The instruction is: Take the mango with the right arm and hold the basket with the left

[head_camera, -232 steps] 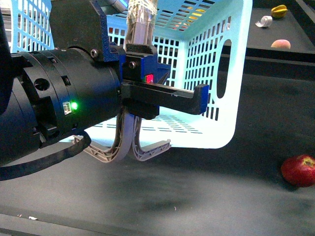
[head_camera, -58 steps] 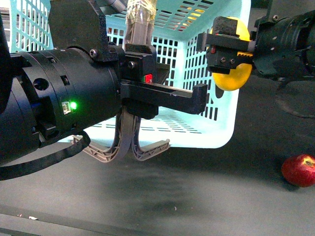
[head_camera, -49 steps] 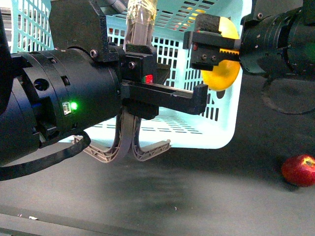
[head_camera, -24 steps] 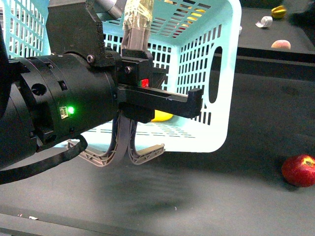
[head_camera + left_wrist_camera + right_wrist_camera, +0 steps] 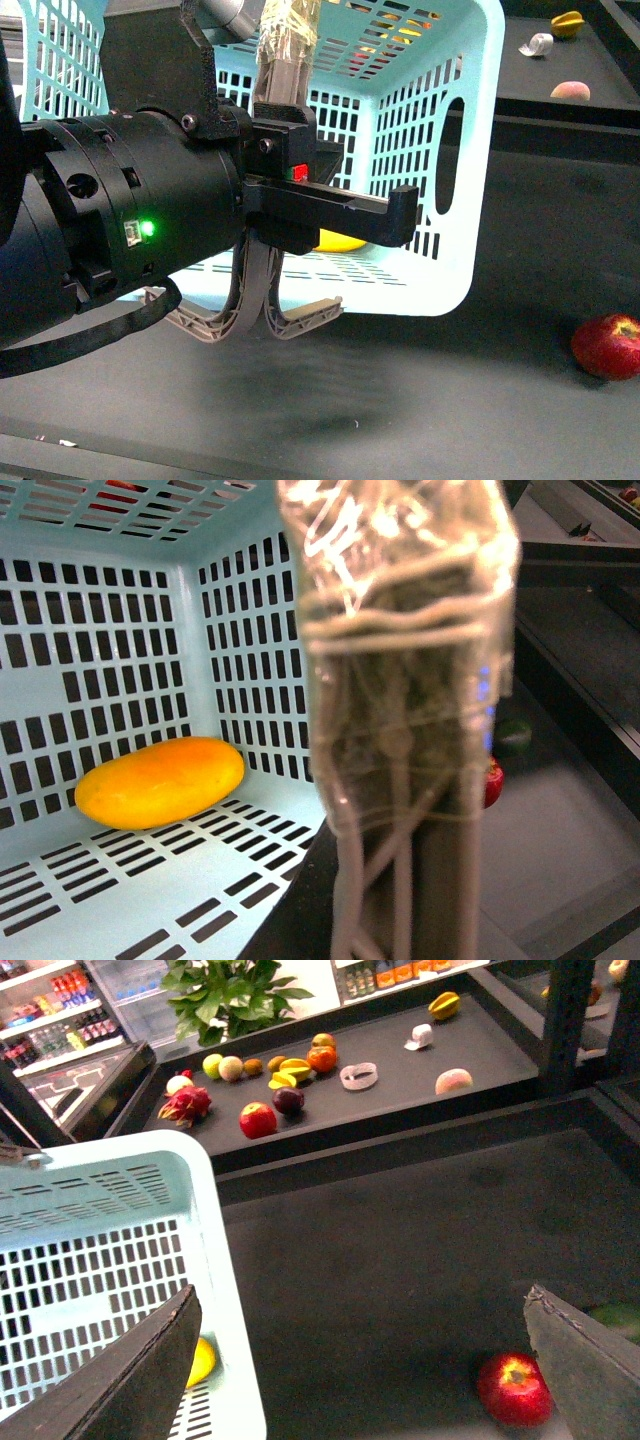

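The big light-turquoise plastic shopping basket [image 5: 440,150] sits tipped on the dark, flat worktop [image 5: 450,400]. Its rounded edge ends about three quarters of the way across. From that edge to the round red apple [image 5: 606,346] there is a wide stretch of open worktop. The apple lies well apart from the basket, close to the right side of the front view.

There is one basket, one mango and one apple. There are two handles and two arms.

The smooth yellow oval mango [image 5: 160,781] lies inside the basket. It rests on a slotted side, near a corner. From the front only a small yellow bit of it shows behind the black finger.

The left end effector [image 5: 395,212] is black and hard, on a thick round arm with a small green light. It is clenched around the two grey-brown curved handles [image 5: 255,300]. Higher up, the handles are bundled in shiny, crinkly clear tape [image 5: 400,680].

The right end effector [image 5: 360,1298] is up above the worktop with its two dark fingers [image 5: 140,1380] spread wide, released. The basket's edge is beside one finger and the apple is near the other.

Behind the worktop is a raised dark shelf [image 5: 400,1090] with a row of small fruits.
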